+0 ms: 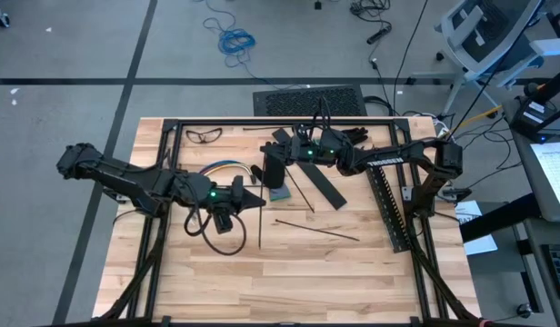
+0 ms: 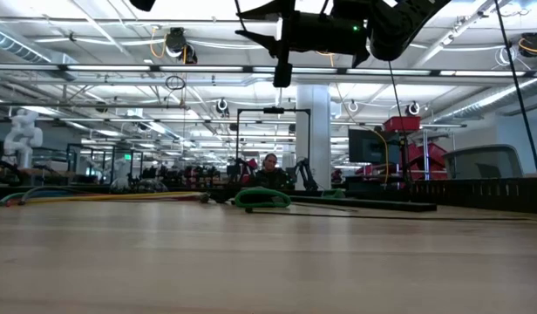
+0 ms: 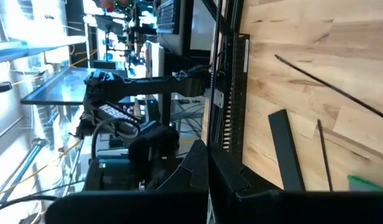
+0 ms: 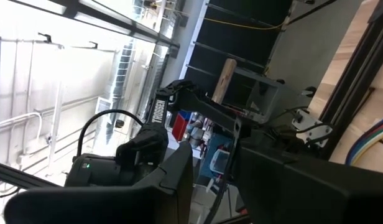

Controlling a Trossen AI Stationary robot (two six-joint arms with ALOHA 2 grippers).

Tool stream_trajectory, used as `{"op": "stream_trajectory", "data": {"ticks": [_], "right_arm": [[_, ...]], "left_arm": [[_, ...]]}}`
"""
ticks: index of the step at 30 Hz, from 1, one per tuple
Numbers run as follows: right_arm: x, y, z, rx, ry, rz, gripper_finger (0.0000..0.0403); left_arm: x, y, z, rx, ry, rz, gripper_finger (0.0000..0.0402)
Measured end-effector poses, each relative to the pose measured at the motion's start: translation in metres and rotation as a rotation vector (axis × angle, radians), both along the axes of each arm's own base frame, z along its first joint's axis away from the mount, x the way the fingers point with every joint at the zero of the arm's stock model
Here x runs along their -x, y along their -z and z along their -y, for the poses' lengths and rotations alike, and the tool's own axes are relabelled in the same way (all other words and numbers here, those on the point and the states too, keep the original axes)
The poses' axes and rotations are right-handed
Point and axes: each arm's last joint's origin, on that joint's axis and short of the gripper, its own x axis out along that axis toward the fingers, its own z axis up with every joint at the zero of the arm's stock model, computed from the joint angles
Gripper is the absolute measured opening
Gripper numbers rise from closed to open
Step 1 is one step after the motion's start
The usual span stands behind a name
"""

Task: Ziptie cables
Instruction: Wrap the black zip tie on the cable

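Observation:
The cables (image 1: 221,168), a curved bundle of yellow, blue, green and red wires, lie flat on the wooden table left of centre; they also show in the right wrist view (image 4: 369,140). My left gripper (image 1: 258,197) hovers well above the table just right of them, with its fingers shut (image 3: 208,168). My right gripper (image 1: 276,166) hangs close by on the far side, facing the left one. Its fingers (image 4: 179,177) stand apart, and a thin black zip tie shows in the gap. In the low view both arms (image 2: 321,30) are high above the tabletop. My left gripper is shut on the middle part of that zip tie, which runs toward the near edge.
A black slotted strip (image 1: 389,204) lies along the right side and a flat black strip (image 1: 316,186) lies at the centre. Nearby are a small green piece (image 1: 280,193), loose thin black sticks (image 1: 316,230) and safety glasses (image 1: 204,135). A black frame (image 1: 262,121) rims the table.

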Motion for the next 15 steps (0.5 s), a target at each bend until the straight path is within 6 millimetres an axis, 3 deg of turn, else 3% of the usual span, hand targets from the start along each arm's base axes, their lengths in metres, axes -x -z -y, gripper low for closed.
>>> {"op": "stream_trajectory", "data": {"ticks": [6, 12, 15], "right_arm": [[0.0, 0.0, -0.0001, 0.0, 0.0, 0.0, 0.0083], [0.0, 0.0001, -0.0001, 0.009, 0.003, -0.001, 0.0018], [0.0, 0.0001, -0.0001, 0.018, 0.004, -0.001, 0.0005]], "left_arm": [[-0.0007, 0.0001, -0.0027, -0.001, -0.016, 0.0, 0.0], [-0.0012, -0.0015, -0.0028, 0.003, -0.017, 0.017, 0.0], [-0.0015, -0.003, -0.0027, 0.007, -0.017, 0.032, 0.0]]}}
